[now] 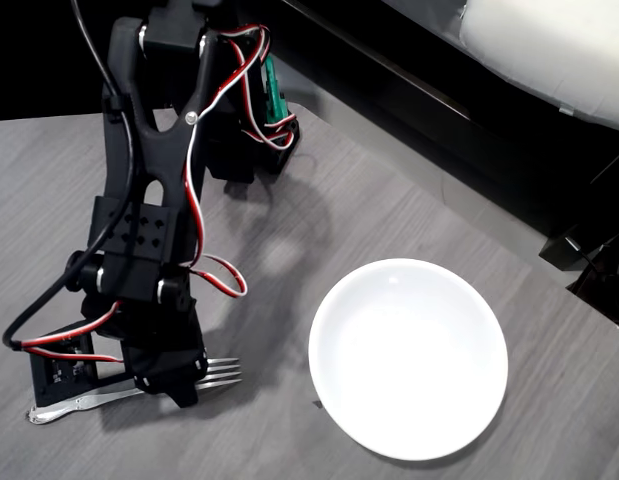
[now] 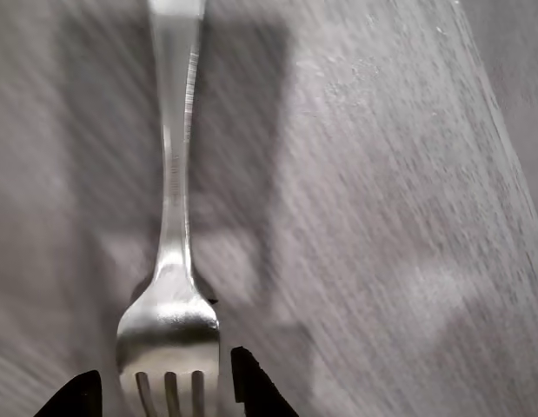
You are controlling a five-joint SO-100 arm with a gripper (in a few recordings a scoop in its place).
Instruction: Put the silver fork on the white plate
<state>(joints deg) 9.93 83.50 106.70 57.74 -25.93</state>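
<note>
From overhead my arm hid the silver fork's middle — it lay on the counter, left of the white plate. The wrist view showed my fingers spread apart, flanking the tines, gripping nothing.

Place: a room in a home, most likely; not certain.
Surface: a grey wood-grain table, laminate in look, like a dining table or desk.
Tableware: a white plate and a silver fork suggest a dining setting.
Background: a pale cushion or mattress edge on dark furniture beyond the table.
</note>
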